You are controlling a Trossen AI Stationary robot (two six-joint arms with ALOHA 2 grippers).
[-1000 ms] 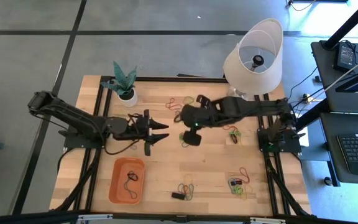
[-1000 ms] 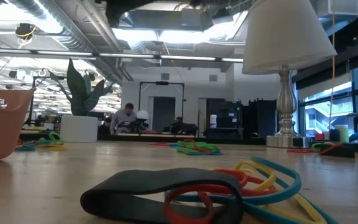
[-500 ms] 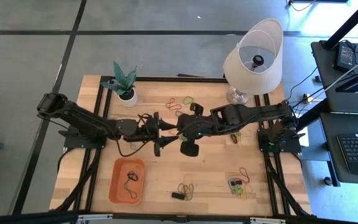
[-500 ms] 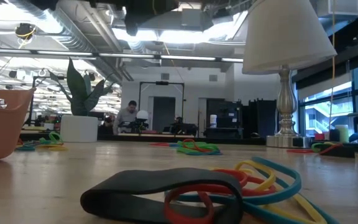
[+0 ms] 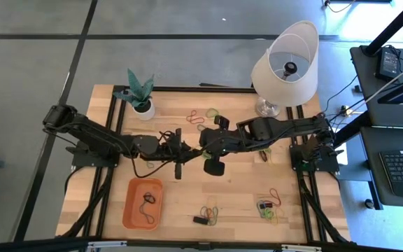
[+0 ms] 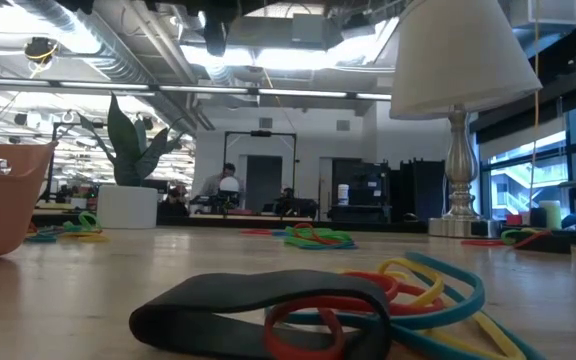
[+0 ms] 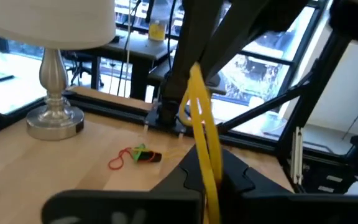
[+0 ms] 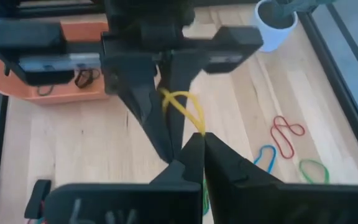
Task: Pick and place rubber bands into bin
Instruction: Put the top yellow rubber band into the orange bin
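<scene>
Above the middle of the table my left gripper (image 5: pixel 185 148) and my right gripper (image 5: pixel 200 145) meet tip to tip, both shut on one yellow rubber band (image 8: pixel 182 109). The orange bin (image 5: pixel 143 203) stands near the table's front left with a dark band lying in it. More rubber bands lie in small heaps on the wood: at the front middle (image 5: pixel 210 211), the front right (image 5: pixel 270 208), the far middle (image 5: pixel 201 114) and beside the right arm (image 5: pixel 264 150). A dark band and coloured ones (image 6: pixel 298 300) lie close in front of the low camera. My left gripper pinches one end of the yellow band (image 7: pixel 207 155) between its two fingers, coming about level from the table's left. The band runs on from there to the other gripper, clear of the table. My right gripper pinches the band's other end (image 8: pixel 199 129) between its two fingertips, coming from the table's right, steeply slanted down. The loop spans the short gap to the left gripper's fingers (image 8: pixel 151 106) and hangs above the wood.
A lamp with a white shade (image 5: pixel 285 63) stands at the far right and a white pot with a green plant (image 5: pixel 142 105) at the far left. A wide black rubber band lies by the front-middle heap. Bare wood lies between bin and heaps.
My right gripper has carried the yellow band a little toward the table's left. My left gripper has moved toward it with its fingers spread wide, then shut on the band's free end, so that both grippers now hold the band.
</scene>
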